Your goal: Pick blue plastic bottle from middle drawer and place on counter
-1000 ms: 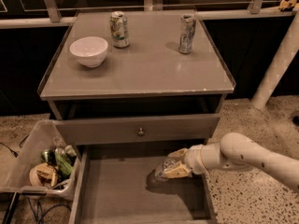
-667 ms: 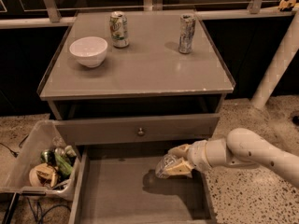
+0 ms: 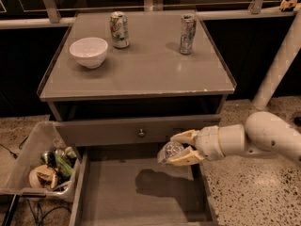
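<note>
My gripper [image 3: 181, 148] is at the right of the camera view, above the open middle drawer [image 3: 113, 197] and just in front of the grey drawer front with the knob [image 3: 141, 133]. Its pale fingers [image 3: 186, 136] are closed around the blue plastic bottle [image 3: 169, 151], which looks clear and is held lifted over the drawer floor, casting a shadow below. The counter [image 3: 141, 69] lies above and behind, its front edge chipped at the right.
On the counter stand a white bowl [image 3: 88, 52] at the left and two metal cans [image 3: 119, 29] [image 3: 187, 34] at the back. A clear bin of trash [image 3: 44, 166] sits on the floor left of the drawer. A white post [image 3: 280, 62] rises at the right.
The gripper has risen with the bottle, from near the drawer floor up to the level of the drawer front.
</note>
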`<state>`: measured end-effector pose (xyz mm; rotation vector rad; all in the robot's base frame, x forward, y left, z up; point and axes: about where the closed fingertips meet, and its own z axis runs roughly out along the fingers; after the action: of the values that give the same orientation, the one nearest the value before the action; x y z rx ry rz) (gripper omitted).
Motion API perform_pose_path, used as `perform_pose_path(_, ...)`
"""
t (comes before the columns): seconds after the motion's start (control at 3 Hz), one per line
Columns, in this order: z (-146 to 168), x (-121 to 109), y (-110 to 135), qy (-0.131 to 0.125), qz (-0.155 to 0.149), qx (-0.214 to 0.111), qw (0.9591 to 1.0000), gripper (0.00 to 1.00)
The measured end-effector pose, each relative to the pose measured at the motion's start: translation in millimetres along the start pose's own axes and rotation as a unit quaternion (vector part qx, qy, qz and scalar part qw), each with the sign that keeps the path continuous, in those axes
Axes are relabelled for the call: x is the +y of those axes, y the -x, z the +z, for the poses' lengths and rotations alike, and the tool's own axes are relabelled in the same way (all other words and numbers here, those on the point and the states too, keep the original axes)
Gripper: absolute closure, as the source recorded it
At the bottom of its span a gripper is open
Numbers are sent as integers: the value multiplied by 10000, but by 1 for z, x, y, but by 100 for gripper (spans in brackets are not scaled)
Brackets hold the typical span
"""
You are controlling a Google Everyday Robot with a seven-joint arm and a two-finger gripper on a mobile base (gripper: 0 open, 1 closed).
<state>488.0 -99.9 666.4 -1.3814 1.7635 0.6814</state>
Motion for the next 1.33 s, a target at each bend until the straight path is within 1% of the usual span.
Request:
perform_pose_path(0.33,-38,-11,51,-91,-341,-47,9994,100)
perform_pose_path(0.67,-78,-46,109,-339,-573,-51,9978,100)
perform_pose_path(1.0,-77,-44,108,-319,-566,-46,9979,100)
perform_pose_path(1.33,-79,-43,113,-339,-633,-28,9974,100)
